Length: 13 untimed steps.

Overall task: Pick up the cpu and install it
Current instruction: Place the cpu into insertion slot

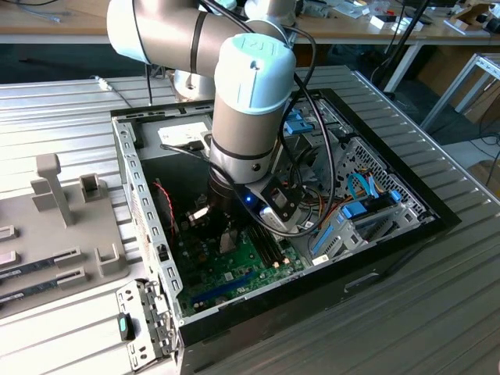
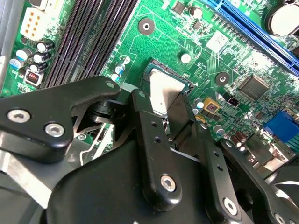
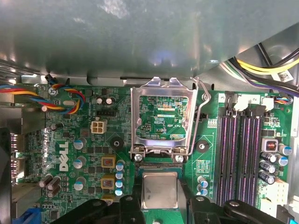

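Hand grips cpu inside case on ribbed table.

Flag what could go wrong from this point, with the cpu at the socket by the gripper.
1. The cpu is at the socket by the gripper; if it is slightly skewed or tilted, pressing it down could damage the socket contacts.
2. The raised load plate and its lever stand close beside the gripper, so a sideways move might knock them.
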Each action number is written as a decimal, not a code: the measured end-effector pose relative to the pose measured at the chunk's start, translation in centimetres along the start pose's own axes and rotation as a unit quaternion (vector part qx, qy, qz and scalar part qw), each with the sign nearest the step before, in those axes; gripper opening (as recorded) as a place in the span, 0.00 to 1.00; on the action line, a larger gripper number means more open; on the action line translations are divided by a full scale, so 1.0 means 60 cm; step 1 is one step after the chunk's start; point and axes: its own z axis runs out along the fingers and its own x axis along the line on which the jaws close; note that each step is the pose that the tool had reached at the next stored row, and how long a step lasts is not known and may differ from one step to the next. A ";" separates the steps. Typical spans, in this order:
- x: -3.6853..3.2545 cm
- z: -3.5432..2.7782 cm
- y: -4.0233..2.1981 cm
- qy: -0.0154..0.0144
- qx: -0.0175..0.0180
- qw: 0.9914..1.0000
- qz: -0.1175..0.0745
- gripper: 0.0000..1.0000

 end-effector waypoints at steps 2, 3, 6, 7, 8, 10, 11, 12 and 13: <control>0.000 0.000 0.000 0.000 0.000 1.000 0.000 0.42; 0.000 0.000 0.000 0.000 0.000 1.000 0.000 0.42; 0.000 0.000 0.002 0.000 0.000 1.000 0.000 0.37; 0.000 0.000 0.002 0.000 0.000 1.000 0.000 0.37; 0.000 0.000 0.003 0.000 0.000 1.000 0.000 0.37; 0.000 -0.001 0.003 0.000 -0.001 1.000 0.000 0.37; 0.000 -0.003 0.003 0.000 -0.001 1.000 0.000 0.37; 0.000 -0.005 0.002 0.000 -0.001 1.000 0.000 0.37; 0.000 -0.007 0.002 0.000 -0.001 1.000 0.000 0.37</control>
